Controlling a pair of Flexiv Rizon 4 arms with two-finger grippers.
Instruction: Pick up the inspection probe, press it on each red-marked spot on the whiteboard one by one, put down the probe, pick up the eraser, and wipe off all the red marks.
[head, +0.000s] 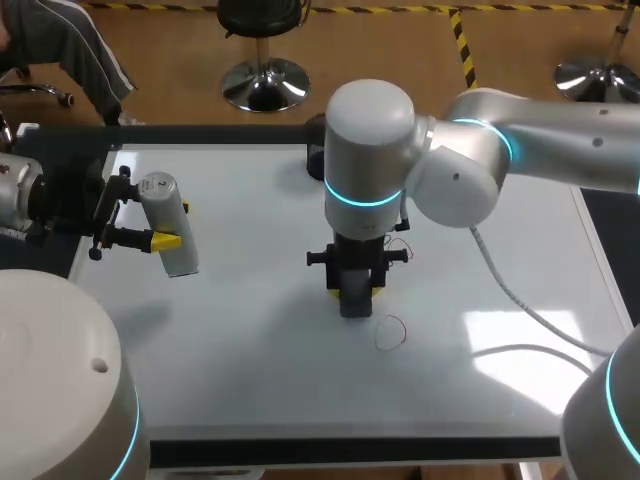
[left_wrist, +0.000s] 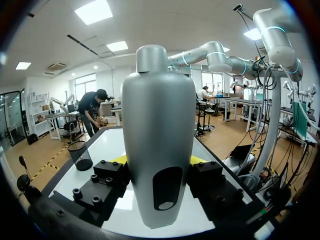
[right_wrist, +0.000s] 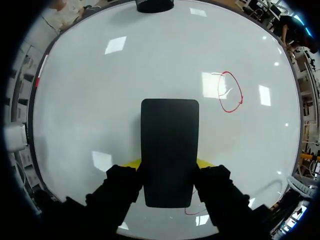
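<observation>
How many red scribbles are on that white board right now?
2. One red loop lies on the whiteboard, clear of the eraser; a second red mark shows only partly beside the right gripper. More may be hidden beneath it.

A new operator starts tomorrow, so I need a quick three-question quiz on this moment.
1. True or false: the left gripper is shut on the grey probe.
2. What does the right gripper hold? A) a black eraser B) a red marker C) nothing
3. Fill in: the red loop near the eraser is drawn on the ___.
Key: 1 true; 2 A; 3 whiteboard.
</observation>
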